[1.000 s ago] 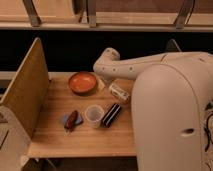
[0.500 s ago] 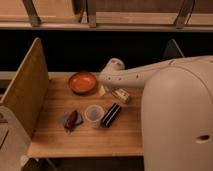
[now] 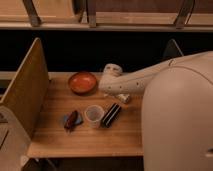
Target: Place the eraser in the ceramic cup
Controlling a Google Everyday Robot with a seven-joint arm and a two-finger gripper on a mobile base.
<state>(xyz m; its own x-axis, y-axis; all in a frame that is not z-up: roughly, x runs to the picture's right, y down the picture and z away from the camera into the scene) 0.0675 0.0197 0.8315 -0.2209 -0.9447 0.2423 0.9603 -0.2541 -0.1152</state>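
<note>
The eraser (image 3: 111, 115), a long black block with pale stripes, lies on the wooden table (image 3: 85, 140) just right of the ceramic cup (image 3: 93, 114), almost touching it. The cup is small, pale and upright. My gripper (image 3: 123, 98) is at the end of the white arm (image 3: 130, 82), just behind and slightly right of the eraser and well above the table. It holds nothing that I can see.
An orange-brown shallow bowl (image 3: 82, 82) sits at the back of the table. A dark red object on a blue cloth (image 3: 71, 120) lies left of the cup. A tall wooden panel (image 3: 25, 92) bounds the table's left side. My white body (image 3: 175, 125) fills the right.
The arm has dropped and stretched forward a little, bringing the gripper slightly closer to the eraser. The eraser, the cup and the bowl have not moved.
</note>
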